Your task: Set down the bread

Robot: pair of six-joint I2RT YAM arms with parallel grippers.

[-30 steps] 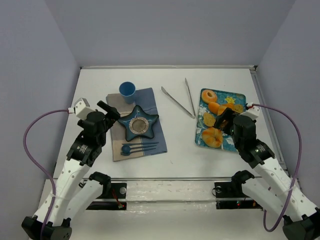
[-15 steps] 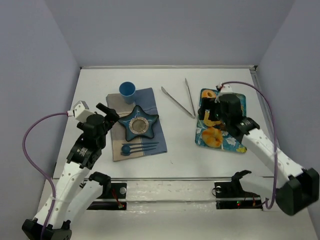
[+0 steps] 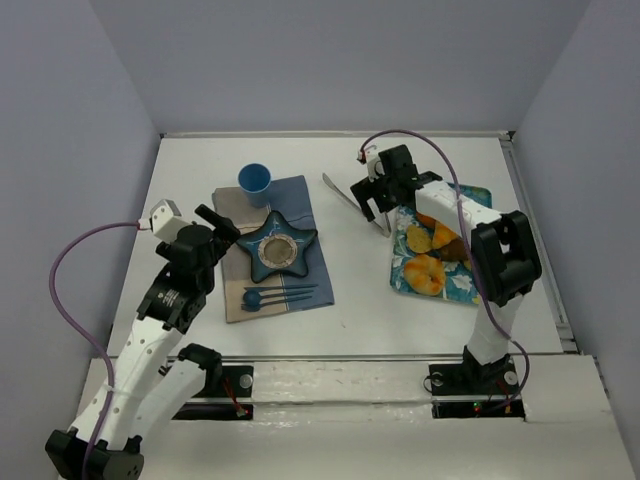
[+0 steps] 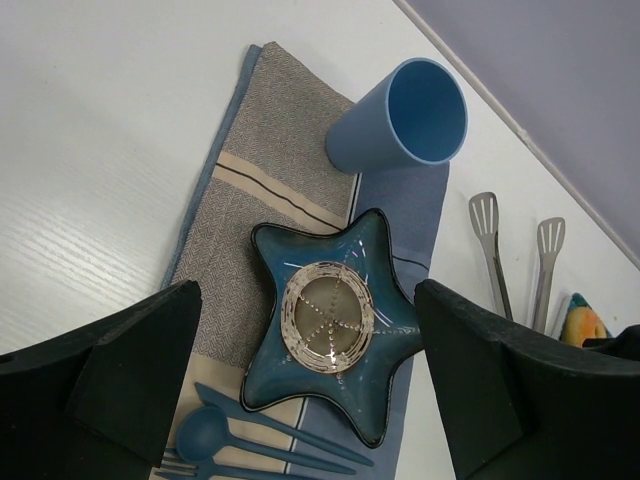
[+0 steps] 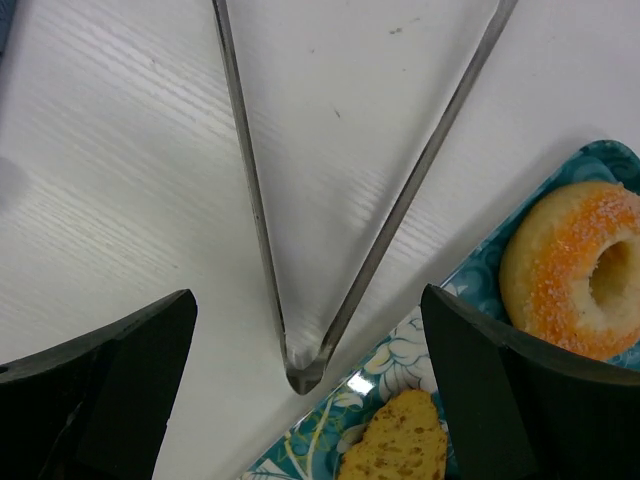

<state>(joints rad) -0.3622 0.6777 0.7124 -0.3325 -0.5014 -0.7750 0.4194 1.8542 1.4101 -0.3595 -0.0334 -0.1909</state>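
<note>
Several orange breads (image 3: 424,272) lie on a blue flowered tray (image 3: 468,290) at the right. In the right wrist view I see a sugared doughnut (image 5: 572,268) and a brown bread slice (image 5: 400,446) on the tray (image 5: 360,400). My right gripper (image 3: 377,204) is open and empty above the hinge of the metal tongs (image 5: 305,368), at the tray's left edge; its jaws (image 5: 310,400) stand wide apart. A blue star-shaped plate (image 3: 280,250) sits on a striped cloth (image 3: 300,200). My left gripper (image 3: 222,226) is open and empty, left of the plate (image 4: 335,325).
A blue cup (image 3: 254,180) stands on the cloth's far edge, also in the left wrist view (image 4: 405,118). A blue spoon and fork (image 3: 275,294) lie in front of the plate. The tongs (image 3: 358,196) lie between cloth and tray. Walls enclose the table.
My right arm has swung from over the tray's near half to the far left, and now hangs over the tongs' hinge. It carries nothing. The left arm has barely moved.
</note>
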